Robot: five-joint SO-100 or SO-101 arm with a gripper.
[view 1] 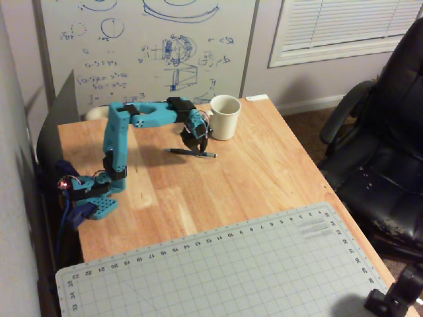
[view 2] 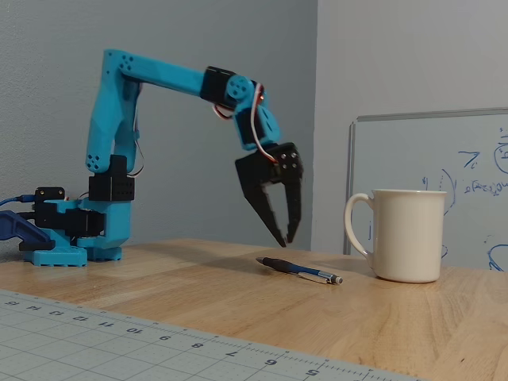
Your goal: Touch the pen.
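Note:
The pen (view 1: 192,152) (view 2: 299,271) is thin and dark with a silvery tip. It lies flat on the wooden table (view 1: 251,172), just left of the white mug in the fixed view. My gripper (view 1: 200,148) (view 2: 285,238) is black on a blue arm. It hangs a little above the pen with its fingertips pointing down and slightly apart. In the fixed view a clear gap shows between the fingertips and the pen. Nothing is held between the fingers.
A white mug (view 1: 223,117) (view 2: 404,235) stands close beside the pen and gripper. A grey cutting mat (view 1: 225,271) covers the near table end. The arm's base (view 1: 92,191) sits at the left edge, a whiteboard (view 1: 145,53) behind, a black chair (view 1: 383,152) at right.

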